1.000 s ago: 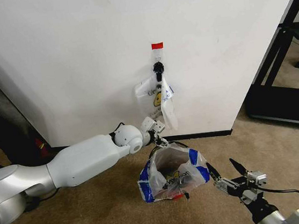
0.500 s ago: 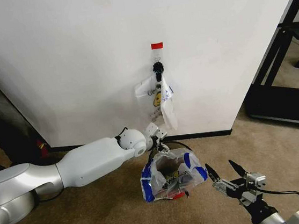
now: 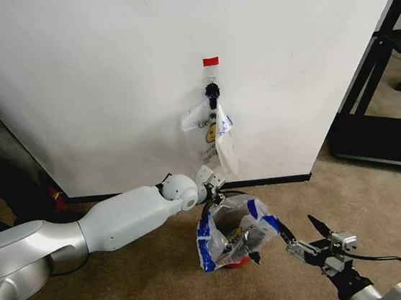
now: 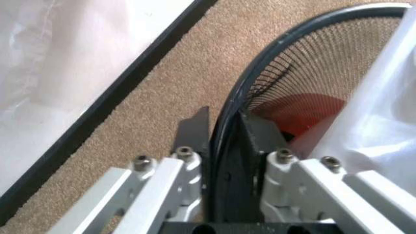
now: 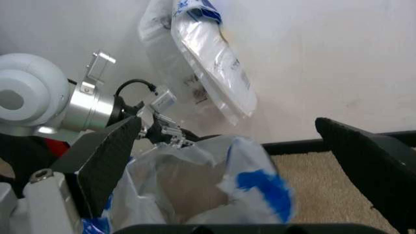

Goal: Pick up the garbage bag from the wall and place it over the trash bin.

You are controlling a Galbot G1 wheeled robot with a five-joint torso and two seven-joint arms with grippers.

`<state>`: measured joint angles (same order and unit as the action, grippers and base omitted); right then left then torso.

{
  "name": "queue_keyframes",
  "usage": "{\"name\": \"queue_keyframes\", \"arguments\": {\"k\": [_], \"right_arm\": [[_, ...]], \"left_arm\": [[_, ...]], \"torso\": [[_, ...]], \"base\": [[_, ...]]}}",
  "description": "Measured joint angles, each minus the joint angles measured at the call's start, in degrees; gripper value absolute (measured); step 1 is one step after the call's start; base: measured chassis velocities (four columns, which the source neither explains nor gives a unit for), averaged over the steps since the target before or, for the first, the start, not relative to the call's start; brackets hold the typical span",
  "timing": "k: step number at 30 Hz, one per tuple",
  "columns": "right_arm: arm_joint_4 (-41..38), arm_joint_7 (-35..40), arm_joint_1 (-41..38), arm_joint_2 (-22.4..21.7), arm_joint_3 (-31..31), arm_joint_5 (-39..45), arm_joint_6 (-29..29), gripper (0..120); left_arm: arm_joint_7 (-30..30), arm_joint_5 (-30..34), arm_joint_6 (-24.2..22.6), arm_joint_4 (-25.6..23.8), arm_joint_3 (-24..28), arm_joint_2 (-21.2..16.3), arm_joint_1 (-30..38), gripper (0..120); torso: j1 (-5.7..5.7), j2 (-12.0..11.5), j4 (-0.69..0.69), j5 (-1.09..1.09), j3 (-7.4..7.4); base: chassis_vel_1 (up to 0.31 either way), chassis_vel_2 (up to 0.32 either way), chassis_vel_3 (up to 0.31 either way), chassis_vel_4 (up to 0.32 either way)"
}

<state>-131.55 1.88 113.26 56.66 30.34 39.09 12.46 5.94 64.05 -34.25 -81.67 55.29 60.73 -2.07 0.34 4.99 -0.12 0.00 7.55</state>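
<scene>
The left gripper [image 4: 224, 134] is pinching the trash bin [image 4: 293, 73] rim, one finger on each side, on tan carpet [image 3: 129, 288] below the white wall [image 3: 105, 74]. The garbage bag [image 3: 237, 227] is draping over the bin, mouth upward. The right gripper [image 3: 302, 230] is hovering alongside, fingers spread wide.

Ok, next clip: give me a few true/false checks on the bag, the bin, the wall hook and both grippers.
1. The left gripper has its jaws closed on the trash bin rim. True.
2. The garbage bag lies flat on the carpet beside the bin. False: it is draped over the bin.
3. More bags hang from the hook. True.
4. The right gripper holds the bag. False: its jaws are open, apart from it.
</scene>
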Motion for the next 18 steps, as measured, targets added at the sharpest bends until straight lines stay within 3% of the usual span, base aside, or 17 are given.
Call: {"name": "queue_keyframes", "arguments": {"k": [4,10,18], "right_arm": [[0.12,0.11,-0.08,0.15,-0.09,-0.11,-0.01,100],[0.34,0.38,-0.28,0.23,-0.25,-0.29,-0.12,100],[0.34,0.78,-0.8,0.08,-0.18,-0.25,-0.4,100]], "left_arm": [[-0.03,0.57,-0.42,0.09,-0.4,-0.1,-0.41,4],[0.66,0.97,-0.61,0.03,-1.94,-0.78,-1.4,3],[5.36,4.45,-1.76,-4.74,-10.0,-4.36,-5.32,3]], "torso": [[0.0,0.0,-0.02,-0.03,0.01],[0.0,0.0,-0.02,-0.02,0.01],[0.0,0.0,-0.01,0.0,0.01]], "base": [[0.0,0.0,0.0,0.0],[0.0,0.0,0.0,0.0],[0.0,0.0,0.0,0.0]]}}
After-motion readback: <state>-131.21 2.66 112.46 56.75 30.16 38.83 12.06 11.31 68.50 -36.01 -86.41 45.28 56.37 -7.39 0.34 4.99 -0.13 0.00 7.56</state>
